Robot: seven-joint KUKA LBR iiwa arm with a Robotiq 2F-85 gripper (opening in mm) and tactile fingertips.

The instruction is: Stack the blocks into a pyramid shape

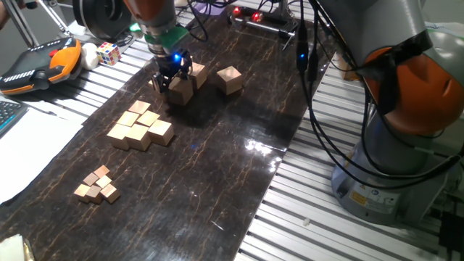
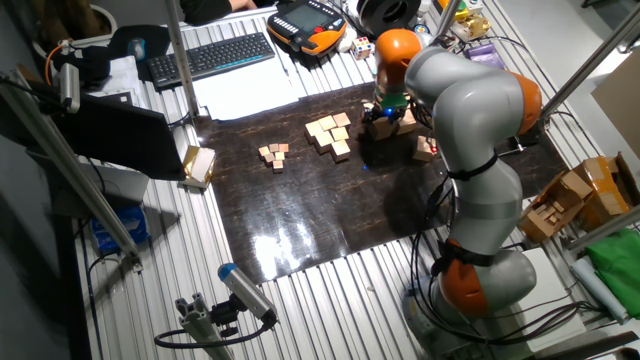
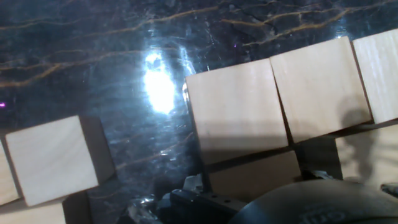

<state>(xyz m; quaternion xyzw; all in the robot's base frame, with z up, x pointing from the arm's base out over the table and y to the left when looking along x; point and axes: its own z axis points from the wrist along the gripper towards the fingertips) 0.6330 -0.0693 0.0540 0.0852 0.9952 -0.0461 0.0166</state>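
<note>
Tool (image 1: pixel 172 75) above blocks (image 3: pixel 277 93)

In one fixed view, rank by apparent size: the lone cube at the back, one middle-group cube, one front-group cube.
1. Lone large block.
2. Middle-group cube, though it is nearer the camera.
3. Front-group cube, smallest though nearest.

The blocks (image 1: pixel 181 90) are plain light tan wood. The counter (image 1: pixel 217 174) mat is glossy black with brown veins. The arm (image 2: pixel 470 100) is grey with orange joints
</note>
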